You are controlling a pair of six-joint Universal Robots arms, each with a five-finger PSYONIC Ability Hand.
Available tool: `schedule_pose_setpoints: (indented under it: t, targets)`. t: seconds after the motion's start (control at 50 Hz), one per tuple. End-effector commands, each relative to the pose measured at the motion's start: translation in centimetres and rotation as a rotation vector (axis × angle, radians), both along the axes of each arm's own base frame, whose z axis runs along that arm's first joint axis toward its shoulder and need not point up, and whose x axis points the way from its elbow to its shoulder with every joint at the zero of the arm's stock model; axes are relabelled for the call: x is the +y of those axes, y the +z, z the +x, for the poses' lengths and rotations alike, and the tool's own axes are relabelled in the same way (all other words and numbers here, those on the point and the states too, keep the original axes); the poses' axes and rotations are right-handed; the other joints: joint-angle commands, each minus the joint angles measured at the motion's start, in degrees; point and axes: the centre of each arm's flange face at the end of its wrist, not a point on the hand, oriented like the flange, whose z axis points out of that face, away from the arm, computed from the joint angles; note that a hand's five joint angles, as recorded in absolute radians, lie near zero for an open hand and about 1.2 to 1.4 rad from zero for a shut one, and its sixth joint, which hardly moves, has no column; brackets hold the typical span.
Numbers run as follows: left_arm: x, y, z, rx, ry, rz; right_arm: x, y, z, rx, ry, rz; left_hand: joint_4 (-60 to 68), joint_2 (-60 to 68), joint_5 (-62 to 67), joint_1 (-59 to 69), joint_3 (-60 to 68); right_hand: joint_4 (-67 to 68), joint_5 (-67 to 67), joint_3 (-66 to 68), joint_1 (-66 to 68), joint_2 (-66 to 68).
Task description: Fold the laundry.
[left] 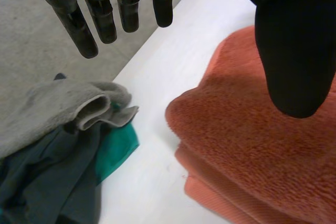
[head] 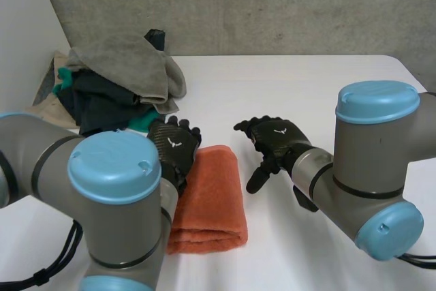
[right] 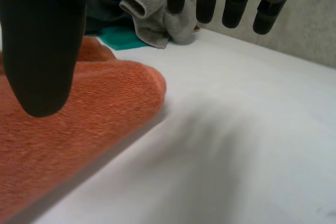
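A: Where's the orange towel (head: 208,199)?
B: We see it folded, lower center of frame, on the white table (head: 306,86). The laundry pile (head: 116,86) sits upper left.
A: Hands?
B: We've got the left hand (head: 174,144) at the towel's upper-left corner, fingers straight, holding nothing. The right hand (head: 272,138) is just right of the towel, fingers relaxed & apart.

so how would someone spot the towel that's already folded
On the white table, look between the left hand and right hand. The orange towel lies there, the only piece folded flat; the grey, dark and green laundry pile beyond it is rumpled.
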Motion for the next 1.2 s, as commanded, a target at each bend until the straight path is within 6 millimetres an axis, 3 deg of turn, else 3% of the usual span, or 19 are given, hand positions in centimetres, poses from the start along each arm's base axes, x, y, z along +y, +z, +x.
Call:
schedule_pose_setpoints:
  t: [0.02, 0.26, 0.36, 0.4, 0.48, 0.56, 0.64, 0.76, 0.92, 1.2]
  targets:
    - [0.9, -2.0, 1.3, -0.048, -0.025, 0.068, 1.8, -1.5, 0.6, -0.057, -0.008, 0.116, 2.3, 2.2, 3.0, 2.6, 2.4, -2.5, -2.7, -2.4, -3.2, -2.5]
    - [0.0, -4.4, 3.6, -0.127, 0.053, 0.134, 3.1, -6.8, 2.6, 0.090, 0.073, 0.135, 3.1, 3.0, 3.8, 3.4, 3.2, -2.5, -2.7, -2.4, -3.2, -2.5]
    - [-0.3, -4.1, 3.8, -0.124, 0.065, 0.131, 2.4, -5.9, 2.2, 0.112, 0.027, 0.071, 3.0, 2.8, 3.7, 3.3, 3.1, -1.7, -1.9, -1.7, -2.4, -1.7]
    - [-0.3, -3.7, 3.7, -0.112, 0.060, 0.122, 2.1, -5.0, 2.0, 0.097, 0.007, 0.046, 3.0, 2.8, 3.7, 3.3, 3.1, -1.7, -1.9, -1.7, -2.4, -1.7]
    - [-0.3, -0.6, 3.4, -0.036, 0.047, 0.045, 2.6, -2.4, 1.4, 0.039, -0.006, -0.024, 3.0, 2.8, 3.7, 3.3, 3.1, -1.7, -1.9, -1.7, -2.4, -1.7]
    - [-0.2, 1.9, 3.4, 0.021, 0.044, -0.014, 3.1, 0.4, -0.6, -0.026, -0.051, -0.092, 2.5, 2.3, 3.2, 2.8, 2.6, -1.9, -2.1, -1.9, -2.6, -1.9]
    - [0.0, 3.4, 3.5, 0.059, 0.033, -0.047, 3.0, -0.7, -3.2, -0.010, -0.121, -0.041, 2.1, 2.0, 2.8, 2.4, 2.2, -1.9, -2.1, -1.9, -2.6, -1.9]
    - [0.6, 3.8, 3.2, 0.105, -0.047, -0.038, 4.6, -3.4, -4.6, -0.022, -0.166, 0.095, 2.6, 2.5, 3.3, 2.9, 2.7, -2.1, -2.3, -2.0, -2.8, -2.0]
    - [0.8, 3.5, 3.2, 0.163, -0.046, 0.005, 6.9, -5.7, -2.4, -0.109, -0.066, 0.193, 2.8, 2.7, 3.5, 3.1, 2.9, -1.9, -2.1, -1.9, -2.6, -1.9]
    - [0.8, 3.4, 3.3, 0.173, -0.043, 0.014, 7.1, -7.3, 0.3, -0.131, 0.001, 0.172, 3.1, 3.0, 3.8, 3.4, 3.2, 0.9, 0.8, 1.0, 0.2, 1.0]
